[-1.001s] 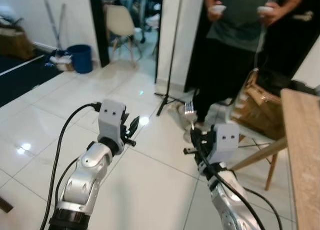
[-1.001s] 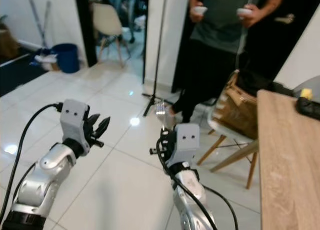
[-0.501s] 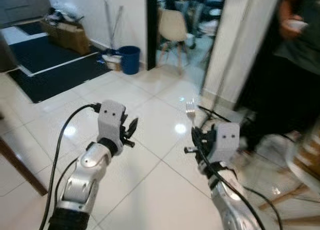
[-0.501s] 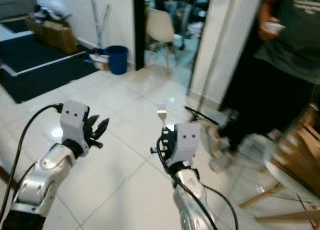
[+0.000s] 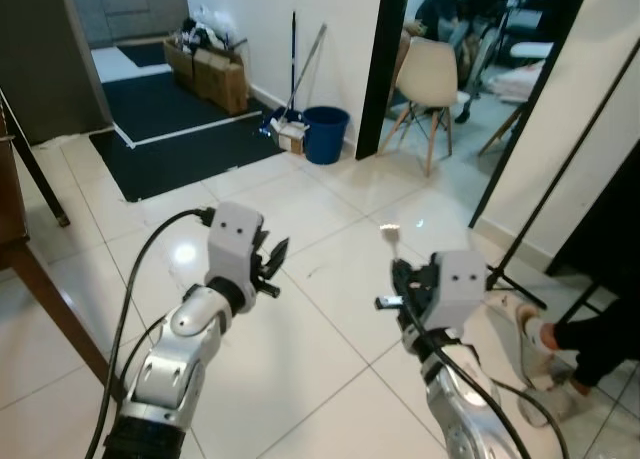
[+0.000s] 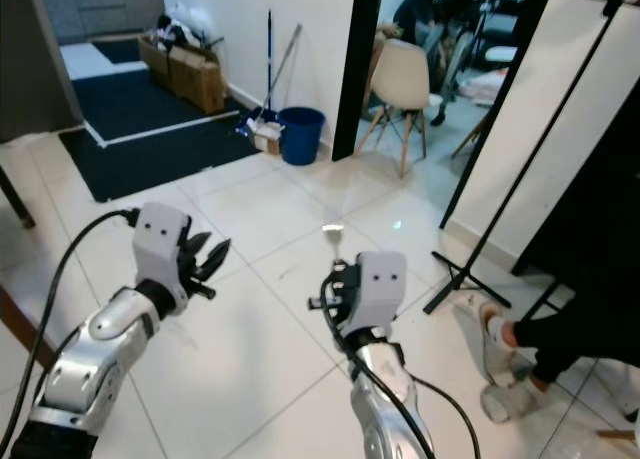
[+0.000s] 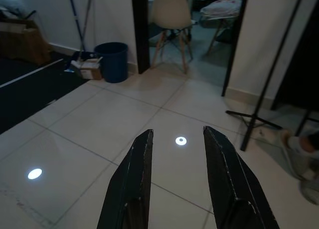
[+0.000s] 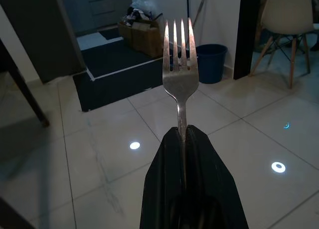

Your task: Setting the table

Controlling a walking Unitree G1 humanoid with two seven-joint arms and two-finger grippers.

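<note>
Right wrist view: fork upright over wide tiled floor.

Inside a lived-in home, on an open tiled floor.

I see glossy white floor tiles, a dark mat by the wall, a blue bin with a broom beside a doorway, cardboard boxes, and a white dining chair beyond.

Glossy white tiled floor, blue bin, white chair, perhaps cardboard boxes
</note>
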